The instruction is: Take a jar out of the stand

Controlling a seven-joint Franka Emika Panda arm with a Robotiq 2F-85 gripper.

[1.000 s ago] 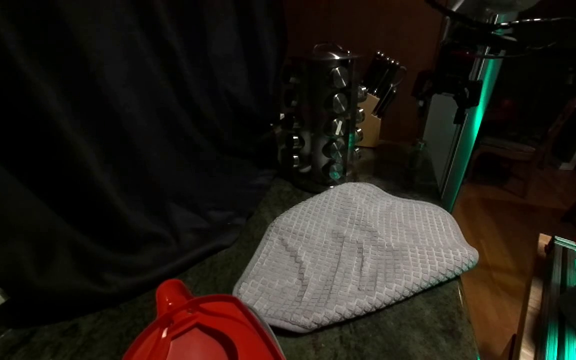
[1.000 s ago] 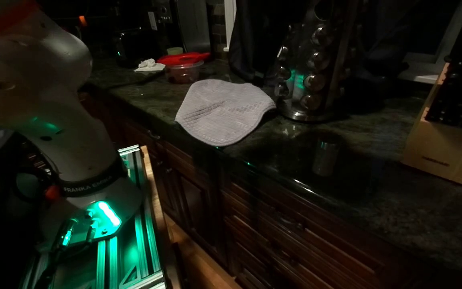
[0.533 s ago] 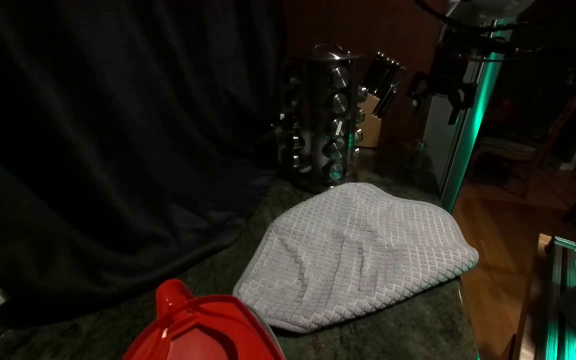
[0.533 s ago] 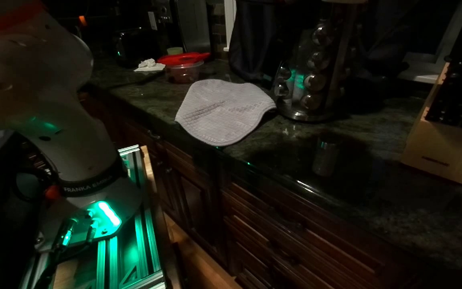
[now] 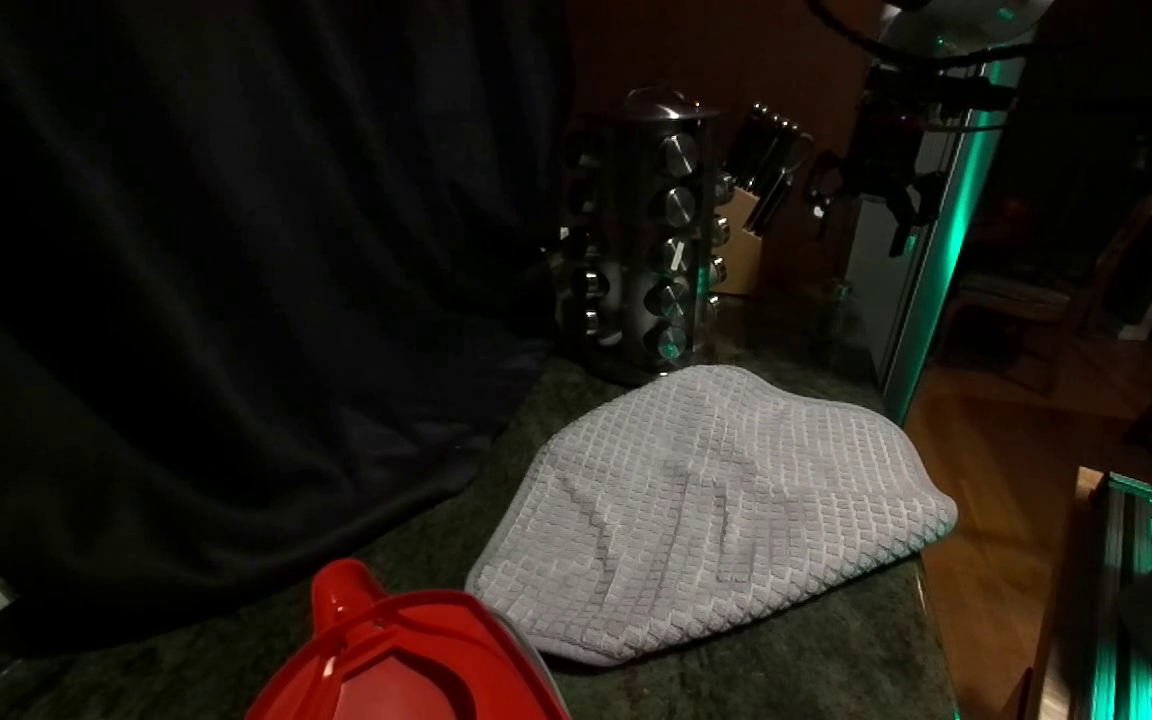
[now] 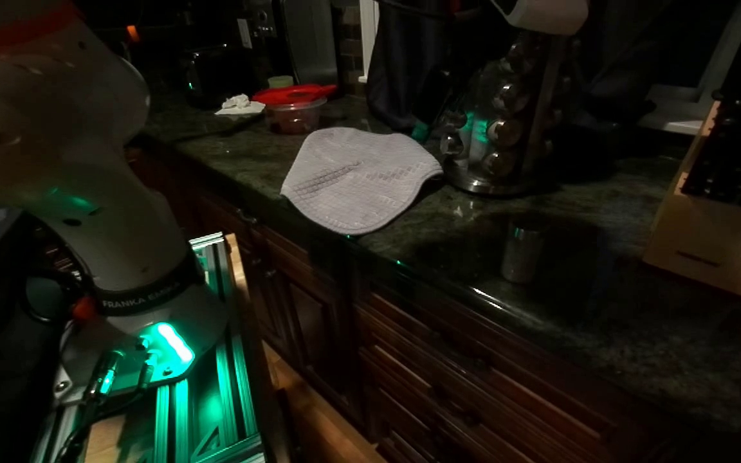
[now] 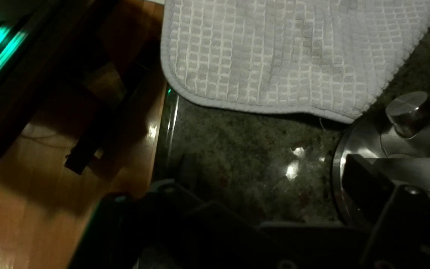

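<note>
The stand (image 5: pixel 636 230) is a dark upright tower at the back of the counter, with tiers of jars whose silver caps (image 5: pixel 678 207) face outward. It also shows in an exterior view (image 6: pixel 493 186), its upper part behind the arm. In the wrist view its round base (image 7: pixel 343 175) and jar caps (image 7: pixel 409 108) are at the right edge. My gripper (image 5: pixel 861 228) hangs in the air to the right of the stand in an exterior view. In the wrist view the gripper (image 7: pixel 269 166) has its fingers wide apart with nothing between them; its right finger overlaps the stand's base in the picture.
A grey cloth (image 6: pixel 357 177) lies beside the stand. A small cylinder (image 6: pixel 523 254) stands near the counter's front. A knife block (image 6: pixel 711 238) is behind it. A red-lidded container (image 5: pixel 406 650) is at the near end. A dark curtain (image 5: pixel 236 300) hangs alongside.
My gripper has moved left towards the stand in an exterior view. A white arm part has come down over the stand's top. The fingers stay apart; the stand and cloth have not moved.
</note>
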